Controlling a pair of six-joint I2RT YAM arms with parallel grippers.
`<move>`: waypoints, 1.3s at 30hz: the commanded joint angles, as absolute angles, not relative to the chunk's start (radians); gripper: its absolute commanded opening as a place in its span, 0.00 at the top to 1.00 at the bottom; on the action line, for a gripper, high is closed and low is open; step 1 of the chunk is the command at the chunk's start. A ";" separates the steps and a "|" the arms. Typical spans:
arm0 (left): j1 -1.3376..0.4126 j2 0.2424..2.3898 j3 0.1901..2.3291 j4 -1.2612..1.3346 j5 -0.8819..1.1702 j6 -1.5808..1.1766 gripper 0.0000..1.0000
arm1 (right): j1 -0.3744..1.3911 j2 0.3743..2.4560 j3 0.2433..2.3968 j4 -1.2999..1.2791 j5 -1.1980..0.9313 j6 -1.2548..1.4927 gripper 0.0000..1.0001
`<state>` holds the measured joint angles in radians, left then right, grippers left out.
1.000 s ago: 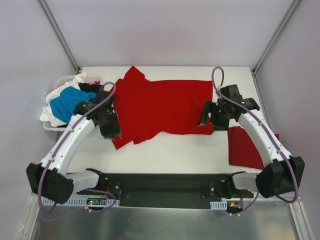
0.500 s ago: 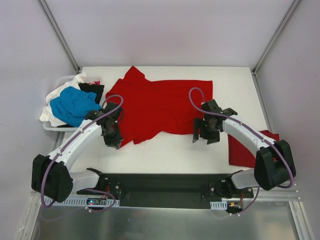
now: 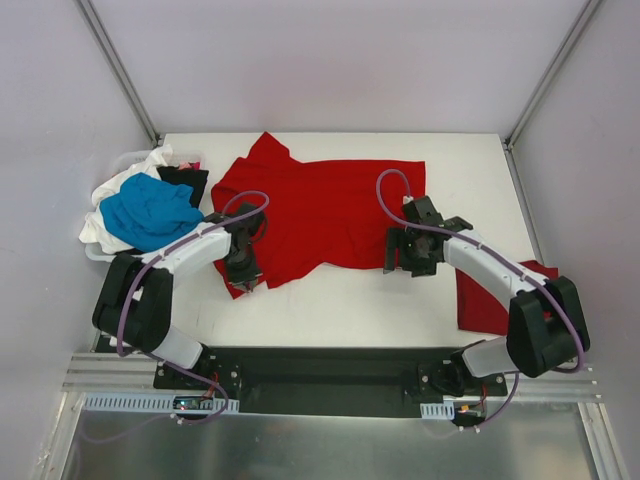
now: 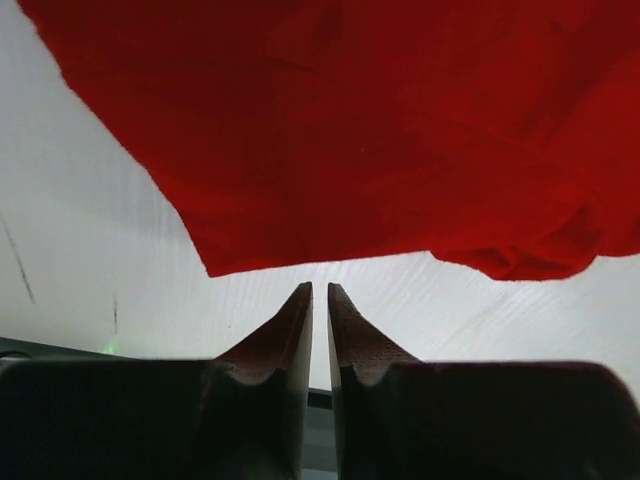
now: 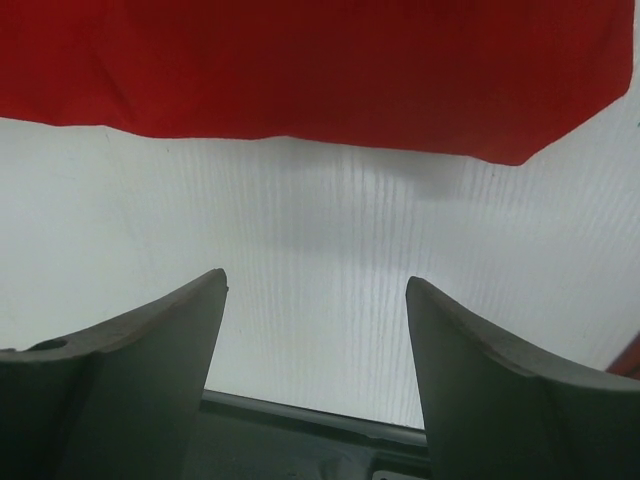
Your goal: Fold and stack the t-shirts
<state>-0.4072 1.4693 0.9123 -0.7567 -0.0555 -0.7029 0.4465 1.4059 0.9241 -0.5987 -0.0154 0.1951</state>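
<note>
CHANGE: left gripper [image 3: 243,275] has slid in to the red shirt's [image 3: 325,215] 7 o'clock corner, fingers pressed together, nothing between | right gripper [image 3: 405,262] has drawn back to the 5 o'clock hem, fingers spread over bare table [image 3: 340,305] | WHERE: shirt spread flat, centre toward 12; folded shirt [image 3: 490,295] at 4; pile [image 3: 145,205] at 9 | READ: both grippers at the near hem, so probably lining up the first fold; left must open first.

Light flat and white from overhead, the table [image 3: 340,300] bright almost to washing out, shadows faint and short under the arms and beneath the red t-shirt [image 3: 320,215] hem. Top view crisp, no glare. Wrist views softer: left gripper [image 4: 320,292] fingers [image 4: 275,350] dark, underexposed; right gripper [image 5: 315,285] fingers [image 5: 140,350] grey, blurred at close range.
</note>
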 commanded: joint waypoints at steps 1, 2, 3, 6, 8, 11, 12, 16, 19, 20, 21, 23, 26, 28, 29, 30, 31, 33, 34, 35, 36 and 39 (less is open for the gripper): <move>-0.422 1.517 0.940 -0.750 -0.018 -0.693 0.82 | 0.442 1.416 0.999 -0.587 -0.054 0.178 0.25; -0.420 1.517 0.943 -0.750 -0.021 -0.692 0.70 | 0.442 1.417 1.011 -0.589 -0.066 0.176 0.26; -0.422 1.519 0.946 -0.752 -0.025 -0.683 0.61 | 0.442 1.419 1.015 -0.589 -0.071 0.175 0.27; -0.422 1.519 0.956 -0.768 -0.041 -0.675 0.29 | 0.442 1.425 1.026 -0.591 -0.089 0.172 0.29; -0.420 1.516 0.959 -0.808 -0.079 -0.670 0.18 | 0.442 1.428 1.028 -0.592 -0.095 0.167 0.29; -0.420 1.499 0.936 -0.828 -0.130 -0.663 0.17 | 0.443 1.434 1.031 -0.592 -0.106 0.167 0.29; -0.422 1.511 0.931 -0.828 -0.138 -0.654 0.18 | 0.442 1.436 1.034 -0.592 -0.107 0.166 0.29; -0.422 1.578 0.928 -0.827 -0.156 -0.650 0.30 | 0.442 1.466 1.061 -0.603 -0.121 0.155 0.30; -0.422 1.623 0.943 -0.816 -0.169 -0.646 0.64 | 0.442 1.476 1.091 -0.614 -0.127 0.149 0.29; -0.422 1.634 0.956 -0.812 -0.169 -0.640 0.78 | 0.443 1.479 1.095 -0.615 -0.129 0.149 0.29; -0.422 1.658 0.960 -0.804 -0.170 -0.632 0.97 | 0.442 1.480 1.098 -0.617 -0.129 0.147 0.30; -0.422 1.678 0.976 -0.790 -0.169 -0.621 1.00 | 0.442 1.480 1.103 -0.620 -0.130 0.147 0.29; -0.420 1.703 0.995 -0.775 -0.161 -0.609 1.00 | 0.442 1.468 1.100 -0.621 -0.124 0.146 0.30; -0.420 1.689 1.008 -0.778 -0.150 -0.603 1.00 | 0.442 1.459 1.092 -0.620 -0.121 0.147 0.30; -0.420 1.674 1.032 -0.782 -0.128 -0.598 1.00 | 0.442 1.457 1.088 -0.617 -0.123 0.149 0.30; -0.422 1.619 1.051 -0.794 -0.120 -0.607 1.00 | 0.442 1.447 1.080 -0.615 -0.121 0.150 0.30; -0.422 1.583 1.102 -0.857 -0.112 -0.620 1.00 | 0.442 1.442 1.075 -0.612 -0.121 0.152 0.29; -0.426 1.467 1.161 -0.928 -0.101 -0.655 1.00 | 0.443 1.430 1.065 -0.606 -0.115 0.153 0.30; -0.428 1.430 1.205 -0.996 -0.103 -0.666 1.00 | 0.442 1.427 1.059 -0.600 -0.114 0.156 0.29; -0.428 1.361 1.222 -1.040 -0.109 -0.685 1.00 | 0.443 1.427 1.055 -0.595 -0.112 0.160 0.30; -0.428 1.330 1.232 -1.075 -0.110 -0.693 1.00 | 0.443 1.428 1.052 -0.588 -0.113 0.167 0.30; -0.426 1.217 1.174 -1.153 -0.112 -0.700 1.00 | 0.448 1.445 1.055 -0.568 -0.130 0.176 0.28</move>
